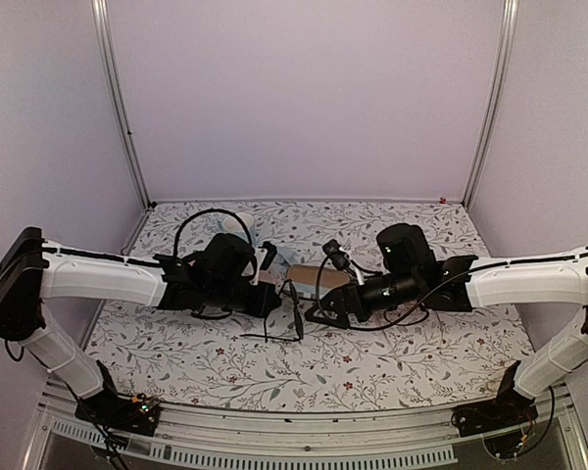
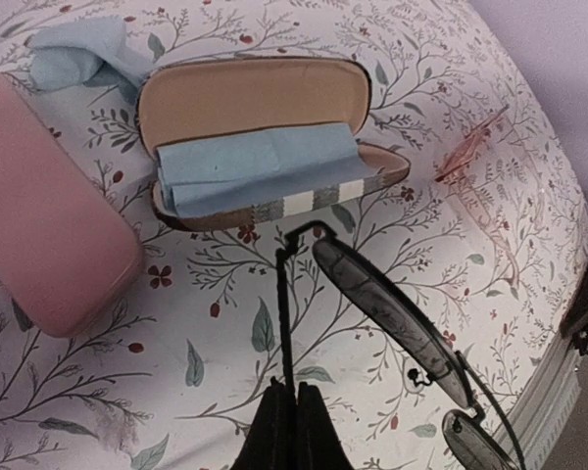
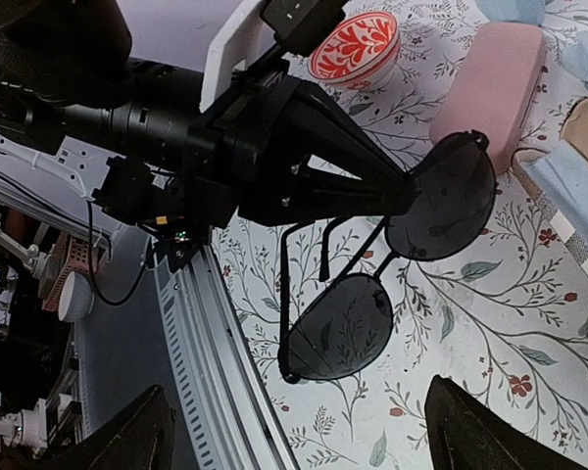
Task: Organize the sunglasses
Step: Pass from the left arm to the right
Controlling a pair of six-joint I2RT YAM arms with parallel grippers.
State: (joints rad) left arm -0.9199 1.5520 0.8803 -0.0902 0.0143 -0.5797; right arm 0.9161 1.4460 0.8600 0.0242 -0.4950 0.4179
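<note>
Pinching a temple of the black sunglasses (image 2: 392,313), the left tool (image 2: 286,426) holds them over the counter (image 2: 78,411), just beside the open case (image 2: 255,98). The right tool (image 3: 304,431) is spread. Likely best: lower slowly, lenses level, onto the cloth (image 2: 255,166).

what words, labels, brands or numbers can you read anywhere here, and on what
None can be read.
No text shows on the open case, the pink case or the sunglasses.
The bowl bears only a red pattern.

Floral table (image 2: 225,392) carries pink case (image 2: 49,211), open brown case (image 2: 245,103), cloth (image 2: 78,54), bowl (image 3: 354,45).
</note>
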